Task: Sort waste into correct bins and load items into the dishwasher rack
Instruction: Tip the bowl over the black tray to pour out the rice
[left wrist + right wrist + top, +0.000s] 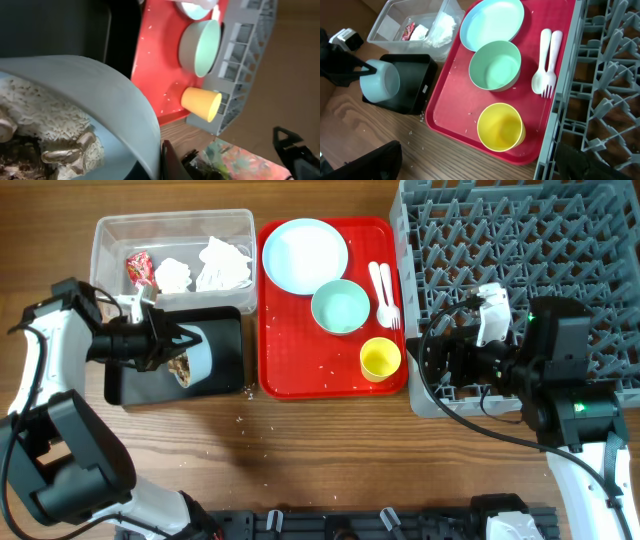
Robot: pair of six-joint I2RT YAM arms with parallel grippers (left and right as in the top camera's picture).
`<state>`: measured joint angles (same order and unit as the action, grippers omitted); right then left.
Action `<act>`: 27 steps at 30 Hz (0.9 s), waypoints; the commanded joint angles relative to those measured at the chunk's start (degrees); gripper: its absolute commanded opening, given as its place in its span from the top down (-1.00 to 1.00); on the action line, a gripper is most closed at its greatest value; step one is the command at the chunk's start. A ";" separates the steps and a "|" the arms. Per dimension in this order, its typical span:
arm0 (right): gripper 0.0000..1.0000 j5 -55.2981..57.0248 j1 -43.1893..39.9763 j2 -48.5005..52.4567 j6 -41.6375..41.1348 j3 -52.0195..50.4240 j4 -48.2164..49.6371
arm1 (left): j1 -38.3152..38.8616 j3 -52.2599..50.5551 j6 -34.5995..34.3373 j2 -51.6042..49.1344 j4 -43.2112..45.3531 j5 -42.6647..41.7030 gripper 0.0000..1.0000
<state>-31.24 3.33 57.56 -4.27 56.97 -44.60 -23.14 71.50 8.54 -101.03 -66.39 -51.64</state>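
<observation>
My left gripper [165, 340] is shut on the rim of a light blue bowl [197, 352], tipped on its side over the black tray [225, 375]. Beige food scraps [45, 125] with brown bits lie inside that bowl [100, 90]. The clear tub [110, 240] holds white napkins [215, 268] and a red wrapper [139, 268]. On the red serving tray [280, 370] stand the plate [304, 255], the second bowl [340, 306], the yellow cup [380, 358], and the spoon and fork [383, 290]. My right gripper [432, 362] is open and empty at the grey rack's [530, 260] front left corner.
Small crumbs lie on the wooden table [320, 440] in front of the black tray and on the red tray. The rack's pegs hold nothing. In the right wrist view the cup [500, 127] stands close to the rack wall [560, 125].
</observation>
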 commanded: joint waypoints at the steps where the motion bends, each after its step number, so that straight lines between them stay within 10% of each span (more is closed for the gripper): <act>1: -1.00 0.26 0.24 0.44 -0.44 1.09 0.07 | -0.68 -0.28 2.01 0.35 0.20 -8.22 0.92; 27: -0.99 0.26 0.24 0.48 -0.42 1.09 -2.01 | -9.75 -0.26 -6.43 -0.13 4.04 -38.73 0.92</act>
<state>-31.24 3.33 57.80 -4.27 56.95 -46.52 -31.57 71.50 6.00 -101.06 -62.78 -83.74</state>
